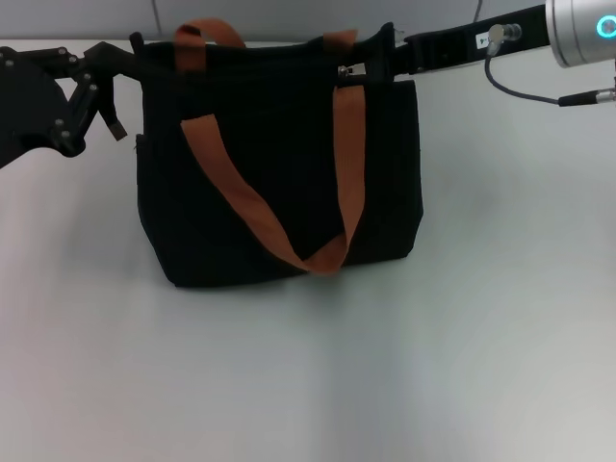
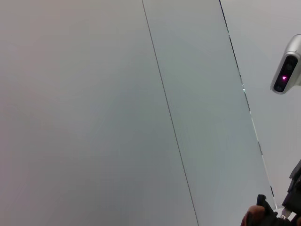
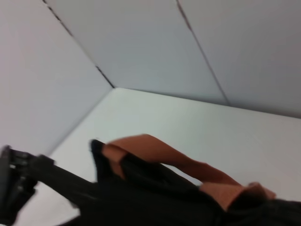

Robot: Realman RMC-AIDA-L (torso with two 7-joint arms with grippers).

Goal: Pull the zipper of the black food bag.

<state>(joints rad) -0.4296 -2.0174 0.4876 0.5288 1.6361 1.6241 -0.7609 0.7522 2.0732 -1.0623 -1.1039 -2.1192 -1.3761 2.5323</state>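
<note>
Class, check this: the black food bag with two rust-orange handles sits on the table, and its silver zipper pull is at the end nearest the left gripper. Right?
Not quite. In the head view the zipper pull on the black food bag sits at the end by the right gripper, not the left gripper. The rest holds.

table (image 1: 433, 366): white, matte | walls (image 3: 141, 42): pale grey panels, dark seams

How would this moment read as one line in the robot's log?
black food bag upright on table | zipper near right end | right gripper at zipper | left gripper at left end
</note>
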